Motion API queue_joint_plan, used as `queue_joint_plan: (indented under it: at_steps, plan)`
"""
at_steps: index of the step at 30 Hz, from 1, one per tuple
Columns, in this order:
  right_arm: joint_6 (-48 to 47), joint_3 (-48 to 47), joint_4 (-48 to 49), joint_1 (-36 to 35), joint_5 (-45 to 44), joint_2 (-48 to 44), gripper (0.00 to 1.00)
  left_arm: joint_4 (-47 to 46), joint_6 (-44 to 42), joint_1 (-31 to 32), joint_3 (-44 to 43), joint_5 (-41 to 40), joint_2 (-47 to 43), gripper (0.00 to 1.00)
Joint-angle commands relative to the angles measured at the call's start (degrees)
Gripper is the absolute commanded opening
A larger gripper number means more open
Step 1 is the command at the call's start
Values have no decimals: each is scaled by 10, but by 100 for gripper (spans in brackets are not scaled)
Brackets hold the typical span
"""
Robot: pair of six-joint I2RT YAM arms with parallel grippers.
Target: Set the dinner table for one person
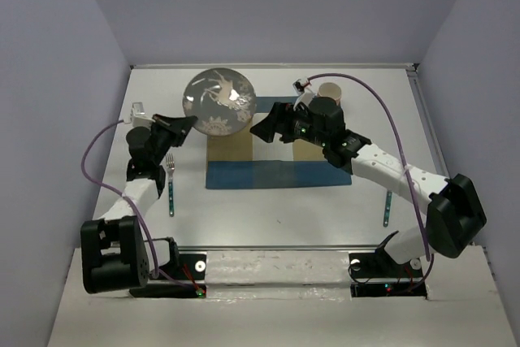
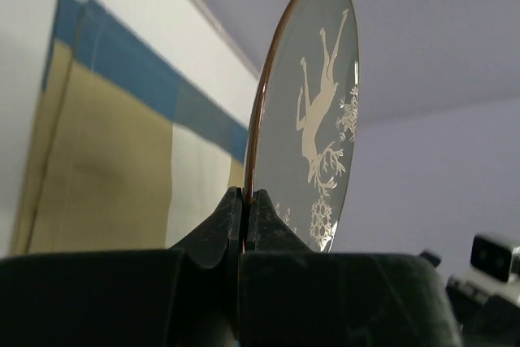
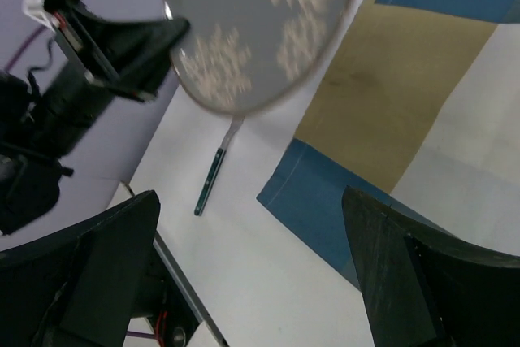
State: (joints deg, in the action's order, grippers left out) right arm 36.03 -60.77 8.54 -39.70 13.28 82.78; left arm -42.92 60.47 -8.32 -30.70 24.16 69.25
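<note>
Plate pinched at the mat's far-left corner, above the white dinner table

The dinner table (image 1: 276,221) lies flat under everything, its long axis running left to right in front of both arms, the checked mat (image 1: 276,172) near its middle; the left gripper (image 1: 188,122) is clamped on the rim of the plate (image 1: 218,101), pads tight on the edge in the left wrist view (image 2: 244,201); the plate is raised off the table over the mat's far-left corner, tilted, its deer-patterned face up toward the top camera; the right gripper (image 1: 262,129) hovers over the mat's far edge just beside the plate, jaws spread wide with nothing between them; a fork (image 1: 171,184) lies left of the mat, tines pointing away from the arms.
</note>
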Motion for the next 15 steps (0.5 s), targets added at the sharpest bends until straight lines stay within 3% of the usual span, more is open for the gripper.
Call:
queue_joint_plan:
  at_steps: [1,6,15]
  plan:
    - [10,-17,22,60,5,-21,100,-67,43,40,39,45,-66,0]
    - [0,6,4,111,41,-39,100,-73,47,105,66,41,-122,0]
    - [-2,43,-4,111,83,-39,97,-127,66,196,76,51,-94,0]
